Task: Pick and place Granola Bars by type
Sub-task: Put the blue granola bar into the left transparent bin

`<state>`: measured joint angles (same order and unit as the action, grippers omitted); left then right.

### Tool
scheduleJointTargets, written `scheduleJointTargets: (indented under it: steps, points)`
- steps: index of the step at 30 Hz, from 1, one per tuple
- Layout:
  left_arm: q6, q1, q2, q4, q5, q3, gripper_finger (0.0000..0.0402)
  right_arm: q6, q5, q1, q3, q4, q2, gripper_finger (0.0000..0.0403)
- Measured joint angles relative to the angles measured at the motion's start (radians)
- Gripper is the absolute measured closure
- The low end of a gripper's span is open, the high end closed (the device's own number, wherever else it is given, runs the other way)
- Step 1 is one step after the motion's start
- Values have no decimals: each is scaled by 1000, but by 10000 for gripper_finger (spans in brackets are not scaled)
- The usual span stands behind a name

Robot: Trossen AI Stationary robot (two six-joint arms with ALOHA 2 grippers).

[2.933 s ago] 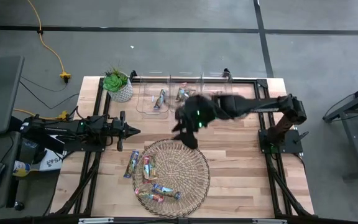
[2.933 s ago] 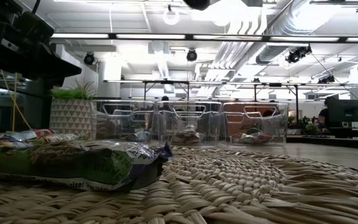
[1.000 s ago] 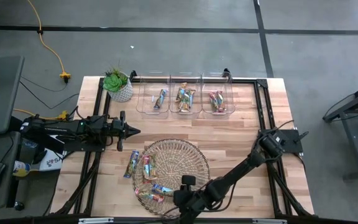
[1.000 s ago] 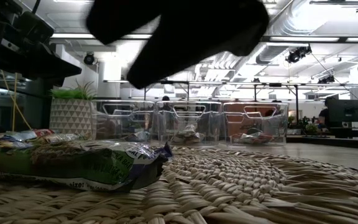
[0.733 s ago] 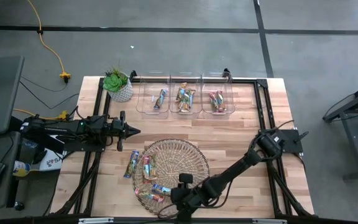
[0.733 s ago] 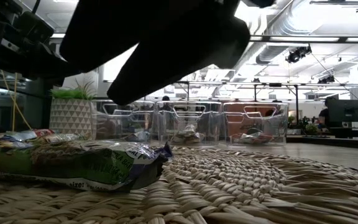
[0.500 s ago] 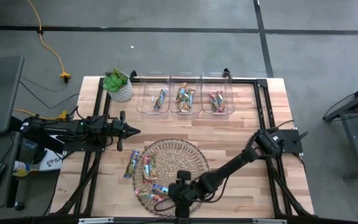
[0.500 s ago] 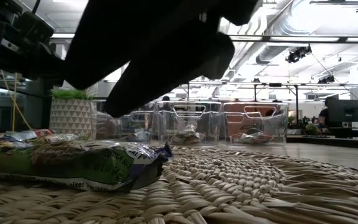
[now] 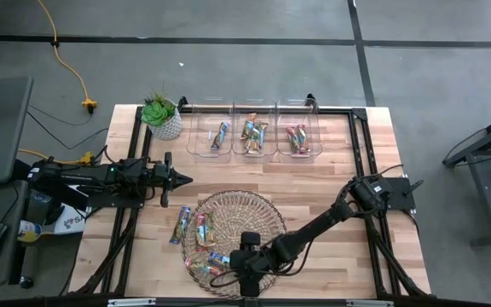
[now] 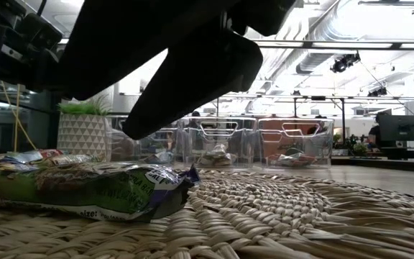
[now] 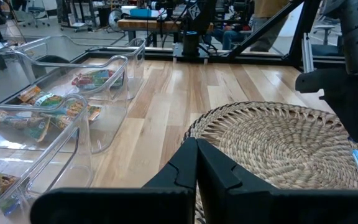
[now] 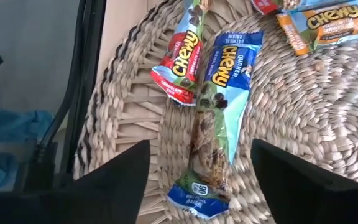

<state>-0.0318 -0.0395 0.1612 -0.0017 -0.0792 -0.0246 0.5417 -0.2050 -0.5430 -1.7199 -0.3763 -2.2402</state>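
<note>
— So, what sits in the bins (image 9: 254,136)?
— Bars in each of the three: one bar (image 9: 221,134) in the left bin, several in the middle, red ones (image 9: 297,136) in the right. More bars lie on the mat (image 9: 254,223).
— What has changed?
— Right gripper (image 9: 228,271) has come down from near the bins to the mat's near edge; its fingers now spread wide over a blue bar (image 12: 219,121), not touching it.
— And room?
— Bare table (image 9: 331,183) between mat and bins. Left gripper (image 9: 184,178) waits closed at the left side.
</note>
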Motion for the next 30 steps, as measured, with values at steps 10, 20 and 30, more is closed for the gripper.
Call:
scheduleJointTargets:
  steps: [10,20,30]
  points:
    - [0,0,0,0,0,0,400,-78,-92,-9,0,35,-33,121]
    - [0,0,0,0,0,0,400,-75,-138,-16,1,113,-100,121]
    - [0,0,0,0,0,0,400,-71,-202,-28,-3,128,-139,123]
